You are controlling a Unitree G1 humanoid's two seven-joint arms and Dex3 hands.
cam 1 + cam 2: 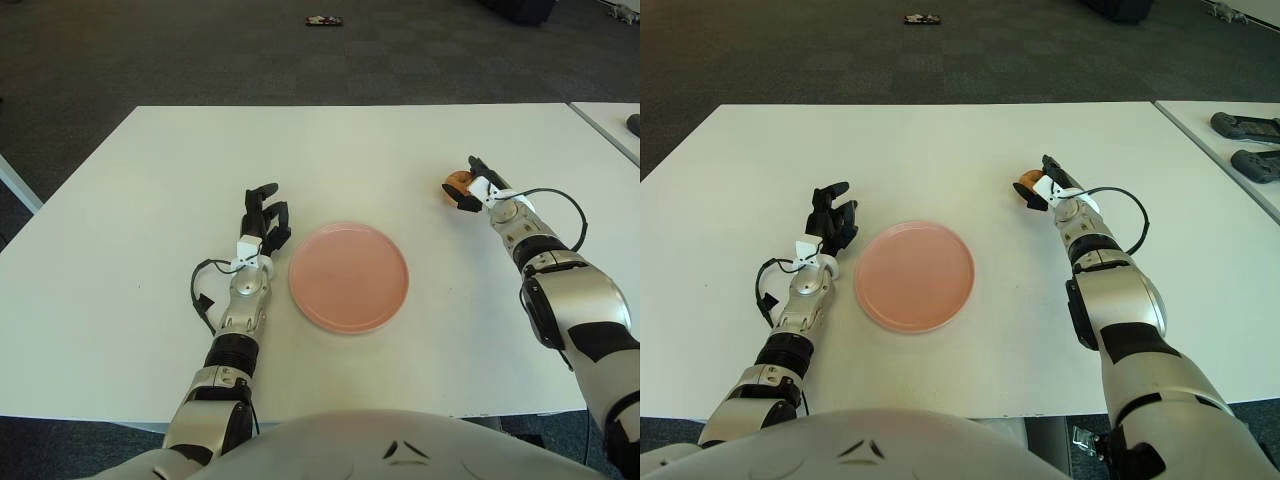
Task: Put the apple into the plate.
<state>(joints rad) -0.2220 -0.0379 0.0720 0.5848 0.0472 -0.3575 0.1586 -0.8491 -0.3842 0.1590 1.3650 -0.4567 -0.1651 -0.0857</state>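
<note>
White table, dark carpet, pink plate

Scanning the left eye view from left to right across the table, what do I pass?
left hand → pink plate → apple → right hand, its fingers around the apple.

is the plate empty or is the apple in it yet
Empty. The pink plate holds nothing; the apple sits on the table to its right, at the right hand.
</note>
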